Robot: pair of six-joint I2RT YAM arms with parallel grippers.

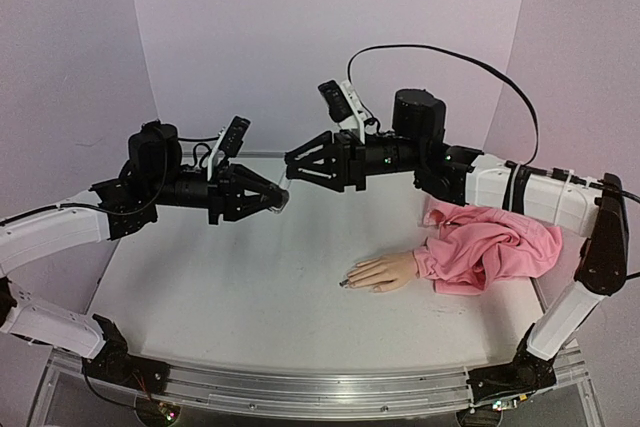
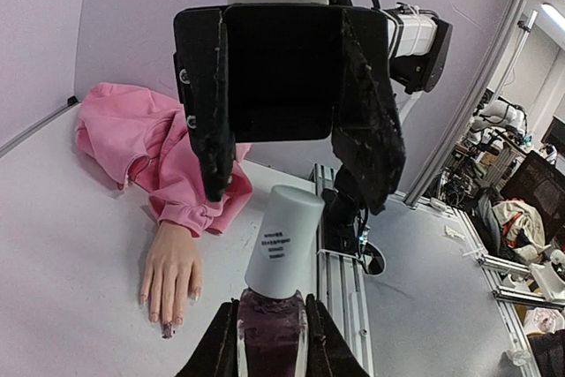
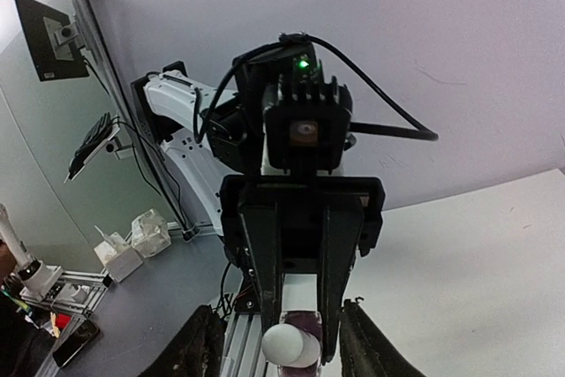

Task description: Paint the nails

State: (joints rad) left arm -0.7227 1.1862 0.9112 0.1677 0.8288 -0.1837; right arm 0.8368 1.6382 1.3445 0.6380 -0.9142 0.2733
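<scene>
My left gripper (image 1: pixel 274 197) is shut on a small bottle of dark purple polish (image 2: pixel 273 335) with a white cap (image 2: pixel 284 237), held above the table. My right gripper (image 1: pixel 291 169) faces it, open, its fingers (image 2: pixel 212 130) spread wide on either side of the cap without touching it. In the right wrist view the cap (image 3: pixel 292 346) sits between my right fingertips (image 3: pixel 199 342). The mannequin hand (image 1: pixel 385 272) lies palm down on the table with a pink sleeve (image 1: pixel 492 247). Its nails (image 2: pixel 167 330) show in the left wrist view: one is dark, the others pale.
The white table (image 1: pixel 220 297) is walled by lilac panels. An aluminium rail (image 1: pixel 300 387) runs along the near edge. The right arm's black cable (image 1: pixel 470 62) loops above it. Off the table, benches and clutter (image 2: pixel 512 209) show in the left wrist view.
</scene>
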